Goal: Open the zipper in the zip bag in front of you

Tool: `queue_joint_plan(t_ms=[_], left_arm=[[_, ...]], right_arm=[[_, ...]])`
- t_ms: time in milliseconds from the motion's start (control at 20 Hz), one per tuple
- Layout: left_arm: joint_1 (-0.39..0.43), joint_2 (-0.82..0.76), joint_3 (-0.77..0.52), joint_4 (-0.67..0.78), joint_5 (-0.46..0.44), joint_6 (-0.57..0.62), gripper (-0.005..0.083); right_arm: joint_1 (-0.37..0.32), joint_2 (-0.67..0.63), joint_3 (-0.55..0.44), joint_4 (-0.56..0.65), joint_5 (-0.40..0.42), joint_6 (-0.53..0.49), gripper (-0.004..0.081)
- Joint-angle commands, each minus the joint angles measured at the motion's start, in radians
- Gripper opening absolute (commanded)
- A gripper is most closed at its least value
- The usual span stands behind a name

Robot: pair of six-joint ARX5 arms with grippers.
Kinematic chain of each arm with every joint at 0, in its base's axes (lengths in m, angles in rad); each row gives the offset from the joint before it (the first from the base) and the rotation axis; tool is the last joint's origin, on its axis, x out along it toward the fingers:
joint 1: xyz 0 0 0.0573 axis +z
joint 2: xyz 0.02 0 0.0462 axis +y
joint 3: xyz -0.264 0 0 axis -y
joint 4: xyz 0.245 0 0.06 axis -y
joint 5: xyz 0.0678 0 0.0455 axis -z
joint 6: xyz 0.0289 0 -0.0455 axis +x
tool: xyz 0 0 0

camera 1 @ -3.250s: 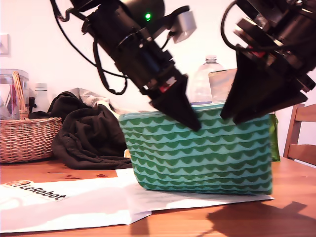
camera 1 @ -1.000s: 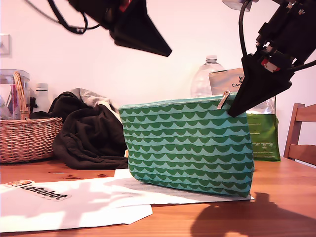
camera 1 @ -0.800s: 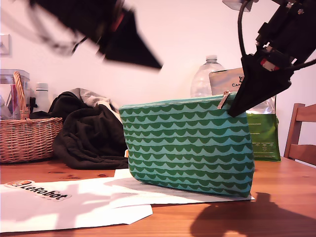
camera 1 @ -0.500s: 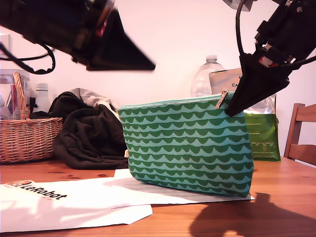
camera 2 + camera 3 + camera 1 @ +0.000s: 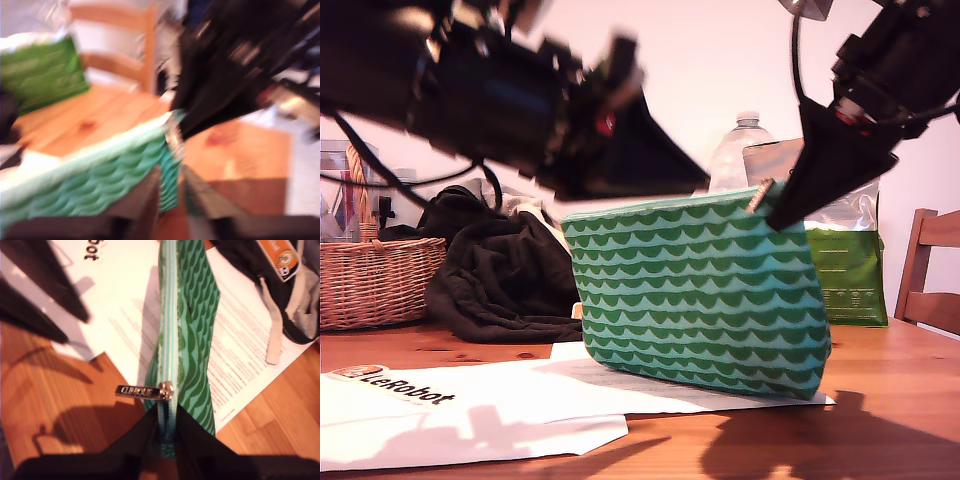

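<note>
The zip bag (image 5: 700, 290), mint green with dark-green scallop waves, stands on its long edge on white paper. Its zipper (image 5: 169, 315), a light teal tape, runs along the top, and the silver pull tab (image 5: 757, 197) sticks out near the corner on the exterior view's right. My second gripper (image 5: 775, 220) is shut on that corner just behind the slider (image 5: 166, 396). My first gripper (image 5: 700, 185), motion-blurred, hovers just above the top edge mid-bag, its fingers close together with nothing held. Its wrist view looks along the zip bag (image 5: 100, 185) toward the other arm.
A wicker basket (image 5: 370, 270) and dark clothing (image 5: 500, 270) lie at the exterior view's left. White paper sheets (image 5: 470, 410) cover the wooden table in front. A green foil bag (image 5: 850, 270), a plastic bottle (image 5: 740, 150) and a wooden chair (image 5: 930, 270) stand behind on the right.
My first arm has swung down from high up to just above the bag's top edge. My second gripper stayed on the corner, lifting it a little, and the bag has tilted.
</note>
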Motion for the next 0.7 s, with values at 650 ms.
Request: queue_joint_plan(t_ms=[650], left_arm=[[-0.046, 0.090, 0.035, 0.093, -0.114, 0.006, 0.0239]], right_arm=[[0.000, 0.002, -0.002, 0.039, -0.050, 0.039, -0.0013]])
